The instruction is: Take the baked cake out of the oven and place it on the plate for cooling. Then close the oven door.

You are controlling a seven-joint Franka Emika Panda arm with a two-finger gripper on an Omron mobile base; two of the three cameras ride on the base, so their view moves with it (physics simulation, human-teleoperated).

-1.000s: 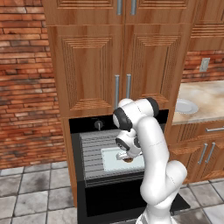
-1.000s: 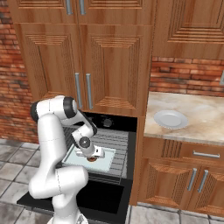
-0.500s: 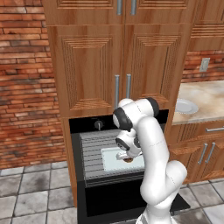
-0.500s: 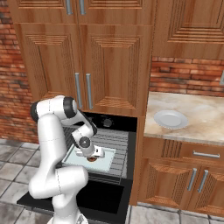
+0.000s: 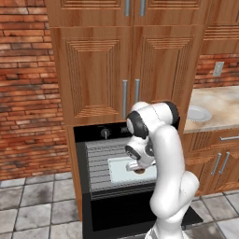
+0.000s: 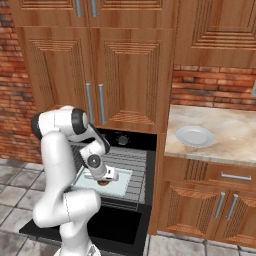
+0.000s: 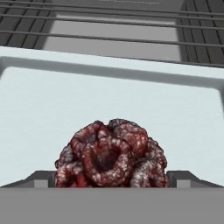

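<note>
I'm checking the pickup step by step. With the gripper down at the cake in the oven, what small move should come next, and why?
Probably lift the gripper with the cake in it. In the hand view its fingertips are closed on either side of the cake, which sits on the pale tray. The cake is held now, and the plate on the counter waits bare.

In the hand view the knobbly dark red-brown cake [image 7: 111, 154] is cut off along its base at the bottom of the frame. In both base views the white arm hides most of it, leaving a small brown speck [image 5: 139, 171] low in the frame.
</note>
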